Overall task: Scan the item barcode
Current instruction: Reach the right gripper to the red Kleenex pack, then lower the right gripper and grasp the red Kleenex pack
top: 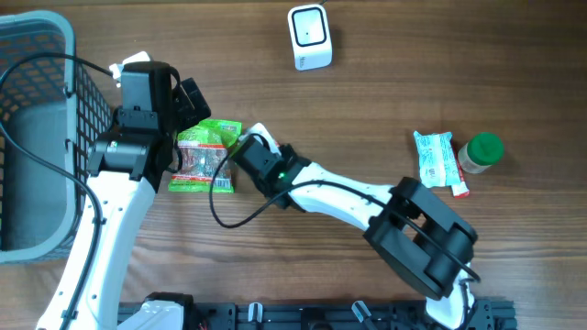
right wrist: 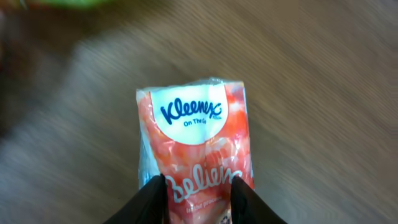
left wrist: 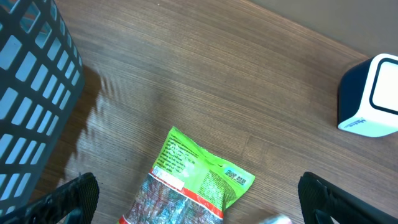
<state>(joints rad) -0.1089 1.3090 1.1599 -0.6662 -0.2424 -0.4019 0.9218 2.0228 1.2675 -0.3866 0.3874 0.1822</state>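
Our right claw (right wrist: 198, 184) pinches one short end of the orange-and-white plastic Kleenex tissue pack (right wrist: 196, 134), and the white box-shaped scanner (top: 309, 37) lies above it, slightly right, in the overhead view.

Your desk (top: 385, 101) is dark brown wood grain. In the overhead view a grey mesh basket (top: 37, 27) stands on its left end. A white scanner (top: 309, 37) sits at the far edge near the middle. A green snack packet (top: 204, 158) lies flat well below the scanner, nearer the basket. Toward the right end lies a white-and-teal packet (top: 434, 158), with a green-lidded jar (top: 481, 152) upright just beside it.
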